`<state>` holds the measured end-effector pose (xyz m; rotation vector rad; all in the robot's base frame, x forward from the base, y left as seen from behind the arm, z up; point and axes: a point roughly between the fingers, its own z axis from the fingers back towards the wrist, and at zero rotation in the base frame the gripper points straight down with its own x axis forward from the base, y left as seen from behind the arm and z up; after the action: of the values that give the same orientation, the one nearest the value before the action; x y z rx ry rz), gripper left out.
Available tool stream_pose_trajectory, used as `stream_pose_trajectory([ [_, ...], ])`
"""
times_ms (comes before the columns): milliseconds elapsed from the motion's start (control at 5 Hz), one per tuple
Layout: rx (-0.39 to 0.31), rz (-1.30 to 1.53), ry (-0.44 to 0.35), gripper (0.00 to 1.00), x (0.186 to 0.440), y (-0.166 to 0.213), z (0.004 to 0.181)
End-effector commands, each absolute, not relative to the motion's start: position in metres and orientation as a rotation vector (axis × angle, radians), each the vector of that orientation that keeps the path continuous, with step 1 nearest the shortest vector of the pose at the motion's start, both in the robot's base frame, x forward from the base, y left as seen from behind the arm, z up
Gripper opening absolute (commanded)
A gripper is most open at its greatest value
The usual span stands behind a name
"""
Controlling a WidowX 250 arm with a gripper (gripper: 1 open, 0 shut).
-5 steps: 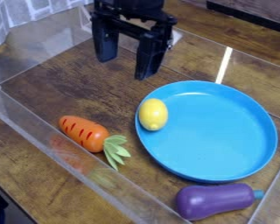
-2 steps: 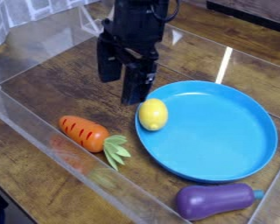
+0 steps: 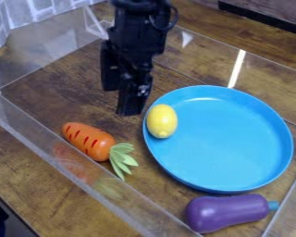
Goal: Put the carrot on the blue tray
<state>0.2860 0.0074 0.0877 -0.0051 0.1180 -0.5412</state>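
Over the last second the end effector [image 3: 125, 89] has come down and drifted left in the picture, from the far side of the tabletop [image 3: 64, 88] toward the middle, and its wrist has rolled. A second ago its two dark fingers stood side by side across the view. Now they are turned so that one sits almost in front of the other. The jaws stand wide apart and hold nothing.

The carrot [image 3: 89, 141] has not moved. It lies on the wood near the left front of the scene, orange body pointing up and left, its pale green top [image 3: 122, 159] toward the near right and just beside the rim of the blue tray [image 3: 237, 139]. No part of it rests on the tray. A yellow lemon [image 3: 162, 120] sits on the tray's left part, and a purple eggplant [image 3: 228, 212] lies on the tabletop at the near right, off the tray.

Read together, the descent and the roll look like a lining-up for a grasp, with the fingers perhaps being set to straddle the carrot's body across its width. The end effector hangs farther back than the carrot and above it, so the pick itself has not started, and the whole carry to the tray is left to do. The lemon lies close to the path and could be nudged.
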Motion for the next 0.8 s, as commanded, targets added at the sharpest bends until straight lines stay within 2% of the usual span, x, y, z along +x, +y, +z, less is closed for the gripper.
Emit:
stream_pose_trajectory([
  [0, 0.014, -0.643, 0.09, 1.0, 0.286, 0.023, 0.088],
  [600, 0.037, -0.83, 0.092, 1.0, 0.273, 0.051, 0.062],
])
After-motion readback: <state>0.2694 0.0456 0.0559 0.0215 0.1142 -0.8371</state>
